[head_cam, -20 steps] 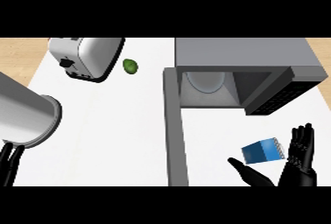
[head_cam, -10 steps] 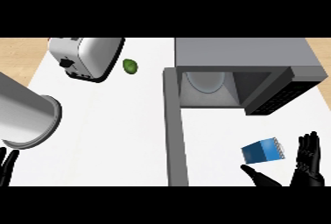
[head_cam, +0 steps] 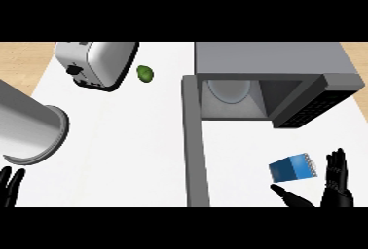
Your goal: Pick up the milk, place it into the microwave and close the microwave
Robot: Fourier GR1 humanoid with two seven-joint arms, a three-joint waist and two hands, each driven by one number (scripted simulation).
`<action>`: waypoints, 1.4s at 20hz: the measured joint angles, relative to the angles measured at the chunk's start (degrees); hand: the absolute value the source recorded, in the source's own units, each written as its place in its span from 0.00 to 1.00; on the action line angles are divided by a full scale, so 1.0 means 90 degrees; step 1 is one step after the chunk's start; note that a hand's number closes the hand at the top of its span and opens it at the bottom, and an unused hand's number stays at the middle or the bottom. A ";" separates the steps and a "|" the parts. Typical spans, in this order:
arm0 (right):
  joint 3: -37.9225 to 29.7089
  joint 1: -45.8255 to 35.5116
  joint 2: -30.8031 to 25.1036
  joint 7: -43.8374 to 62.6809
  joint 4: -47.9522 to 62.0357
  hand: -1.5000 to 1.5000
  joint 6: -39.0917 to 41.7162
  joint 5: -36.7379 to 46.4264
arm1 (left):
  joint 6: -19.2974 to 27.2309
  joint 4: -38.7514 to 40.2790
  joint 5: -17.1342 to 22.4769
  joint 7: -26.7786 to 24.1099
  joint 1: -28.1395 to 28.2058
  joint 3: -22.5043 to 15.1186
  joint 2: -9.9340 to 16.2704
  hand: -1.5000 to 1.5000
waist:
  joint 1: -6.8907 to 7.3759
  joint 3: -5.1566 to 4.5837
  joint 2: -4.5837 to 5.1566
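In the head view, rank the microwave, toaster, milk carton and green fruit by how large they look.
1. microwave, largest by far.
2. toaster.
3. milk carton.
4. green fruit, smallest.
These are apparent sizes only; the steep downward view may distort them.

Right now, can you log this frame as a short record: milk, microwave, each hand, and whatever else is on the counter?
milk: blue carton on the white counter, in front of the microwave, not held
microwave: door open, round plate visible inside
right hand: open, beside the carton, thumb below it, not closed on it
left hand: open, at the lower left edge
other items: toaster, green fruit, steel cylinder
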 measured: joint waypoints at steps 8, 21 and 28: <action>-0.0405 -0.0494 -0.0094 -0.0614 0.1317 0.00 0.0341 -0.0139 | -0.0031 0.0014 0.0110 0.0089 -0.0087 0.0154 0.0015 0.00 | 0.0000 0.0002 0.0003; -0.0764 -0.1395 -0.0225 -0.1482 0.3261 0.00 0.1246 -0.0442 | -0.0153 0.0238 0.0119 -0.0200 0.0049 0.0257 0.0043 0.00 | 0.0014 0.0002 0.0004; -0.1116 -0.2048 -0.0297 -0.2174 0.4418 0.00 0.1457 -0.0618 | -0.0196 -0.0016 0.0286 0.0153 -0.0032 0.0345 0.0008 0.00 | 0.0020 0.0003 0.0006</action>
